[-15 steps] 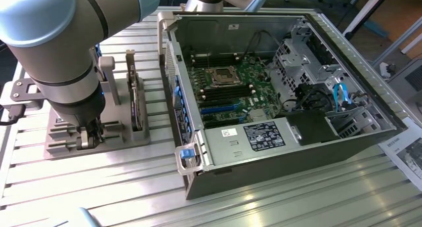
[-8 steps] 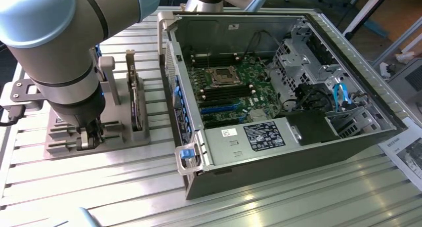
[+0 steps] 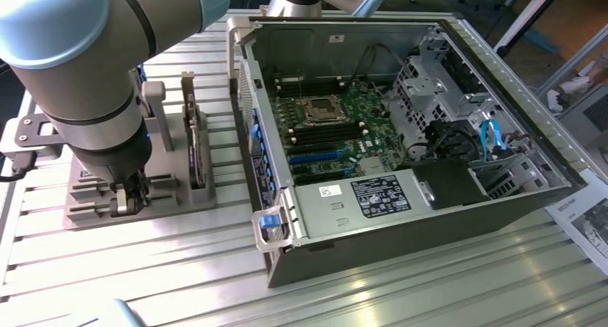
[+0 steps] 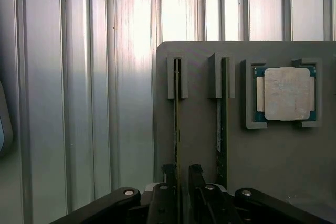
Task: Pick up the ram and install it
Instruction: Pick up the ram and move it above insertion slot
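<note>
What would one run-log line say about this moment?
step: pick-up | jaws: open, straddling one memory stick | stick: not yet lifted, upright in gray holder | second stick: beside it, in holder

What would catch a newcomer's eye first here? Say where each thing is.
The open computer case, motherboard exposed, dominates the exterior view's right. At that view's left, the grey robot arm reaches down to a grey holder, its open gripper poised over one ram stick near a silver processor chip.

Open computer case [image 3: 409, 245] on slatted table [image 3: 190, 270]; beside it grey fixture [image 4: 273, 161], silver processor [image 4: 286, 94], perhaps a card [image 3: 196, 142].
</note>
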Motion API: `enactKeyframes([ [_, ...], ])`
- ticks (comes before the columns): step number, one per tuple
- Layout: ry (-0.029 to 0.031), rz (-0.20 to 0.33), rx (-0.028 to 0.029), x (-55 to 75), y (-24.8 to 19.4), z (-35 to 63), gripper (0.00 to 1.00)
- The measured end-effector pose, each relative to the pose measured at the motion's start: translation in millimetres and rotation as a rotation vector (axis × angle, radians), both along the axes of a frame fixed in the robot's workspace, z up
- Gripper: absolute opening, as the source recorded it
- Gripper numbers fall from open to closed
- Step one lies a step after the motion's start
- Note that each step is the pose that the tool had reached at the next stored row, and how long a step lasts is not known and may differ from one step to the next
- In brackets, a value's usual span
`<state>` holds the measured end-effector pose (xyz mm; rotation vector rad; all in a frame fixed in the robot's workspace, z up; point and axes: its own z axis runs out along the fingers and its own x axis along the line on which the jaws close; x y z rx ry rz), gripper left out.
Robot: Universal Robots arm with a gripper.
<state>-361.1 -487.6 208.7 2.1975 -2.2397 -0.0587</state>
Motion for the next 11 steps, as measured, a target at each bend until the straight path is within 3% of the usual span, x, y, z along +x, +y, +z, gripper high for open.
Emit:
enactKeyframes([
  [4,-0.0001,0.0,0.0,0.0,0.0,0.0,0.25],
  [7,0.0,0.0,-0.0001,0.0,0.0,0.0,0.12],
  [11,0.0,0.0,0.0,0.0,0.0,0.0,0.12],
])
